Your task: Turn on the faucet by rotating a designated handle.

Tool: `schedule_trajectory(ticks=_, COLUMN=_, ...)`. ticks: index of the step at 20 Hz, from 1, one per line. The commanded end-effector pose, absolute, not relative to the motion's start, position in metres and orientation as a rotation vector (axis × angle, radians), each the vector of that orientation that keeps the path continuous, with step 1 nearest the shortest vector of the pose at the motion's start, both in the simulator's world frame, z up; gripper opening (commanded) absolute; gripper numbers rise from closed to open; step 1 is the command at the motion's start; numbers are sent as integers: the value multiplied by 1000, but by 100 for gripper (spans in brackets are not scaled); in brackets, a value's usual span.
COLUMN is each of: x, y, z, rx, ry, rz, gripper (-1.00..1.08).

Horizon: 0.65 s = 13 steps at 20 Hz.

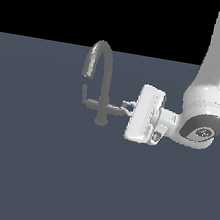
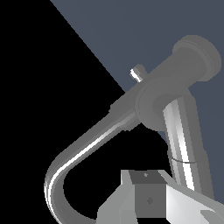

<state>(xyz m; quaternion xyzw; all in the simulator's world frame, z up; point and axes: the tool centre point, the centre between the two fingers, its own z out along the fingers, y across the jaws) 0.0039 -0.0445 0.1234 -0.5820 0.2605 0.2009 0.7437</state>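
The pincer (image 1: 127,108) sits just right of centre in the exterior view, turned sideways so its fingers point toward the exterior view's left. Its two thin fingertips (image 1: 126,103) reach the end of the handle (image 1: 115,108), the short grey lever that sticks out from the stem toward the exterior view's right. The fingers stand a little apart, both to one side of the lever's tip; whether they press on it or only lie beside it is too small to tell.

In the wrist view one pale finger (image 2: 148,199) fills the lower middle of the frame, with the handle (image 2: 181,148) running as a bright grey bar from it up to the stem.

The faucet (image 1: 104,88) stands at the centre of the exterior view, upright on the dark blue-grey tabletop (image 1: 31,170). Its arched spout (image 1: 98,54) curves up and over to the exterior view's left, ending in a downturned tip. Below that tip a second lever (image 1: 87,97) branches from the stem on the left side, well clear of the fingers. Nothing lies between the pincer and the handle.

Behind the pincer, the white hand block (image 1: 145,115) joins the wrist and the arm (image 1: 208,93), which rises to the upper right corner of the frame. The background above the tabletop is black.
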Motion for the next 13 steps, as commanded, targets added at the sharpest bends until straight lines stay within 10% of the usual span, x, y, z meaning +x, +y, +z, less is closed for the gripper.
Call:
schedule_trajectory(ticks=1, x=0, y=-44, z=91, rx=-1271, ry=615, rz=459, gripper=-100)
schedule_trajectory(ticks=13, x=-8, y=-42, z=34, rx=-1253, ry=660, rz=512, gripper=-100)
